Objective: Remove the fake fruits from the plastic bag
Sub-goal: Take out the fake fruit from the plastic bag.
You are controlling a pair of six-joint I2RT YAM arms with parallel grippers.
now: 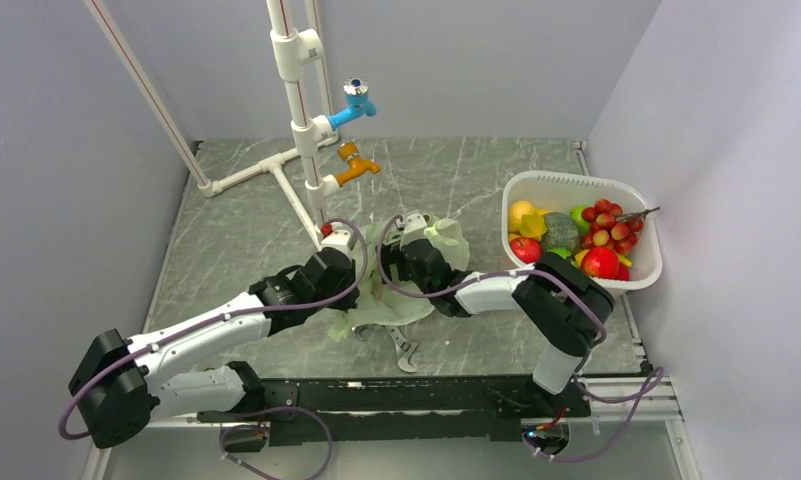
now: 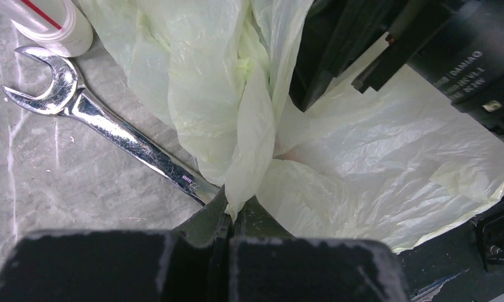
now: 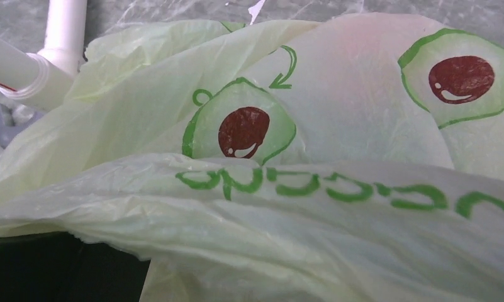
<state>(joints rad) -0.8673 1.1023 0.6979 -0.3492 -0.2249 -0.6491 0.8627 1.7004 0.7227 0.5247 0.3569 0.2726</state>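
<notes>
Pale green plastic bag (image 1: 448, 243), crumpled at the centre of the table (image 1: 241, 235); fake fruits (image 1: 576, 240) fill the white tub (image 1: 644, 203) at its 3 o'clock. Left gripper (image 2: 235, 212) pinched tight on a bag fold; the right gripper (image 1: 409, 230) is parted wide.

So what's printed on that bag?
Plastic bag: green-outlined ovals with dark red centres; right wrist view.

Your top external view looks down from above and behind the near edge, taking in the whole grey marbled tabletop (image 1: 246, 230) to its far corners. Your left wrist view sits close above the thin pale green plastic bag (image 2: 205, 82) mid-table, looking steeply down. Your right wrist view is nearer and slanted downward, the bag filling it. All three share that bag; both wrist views catch a white plastic pipe (image 3: 63, 25) at their left.
</notes>
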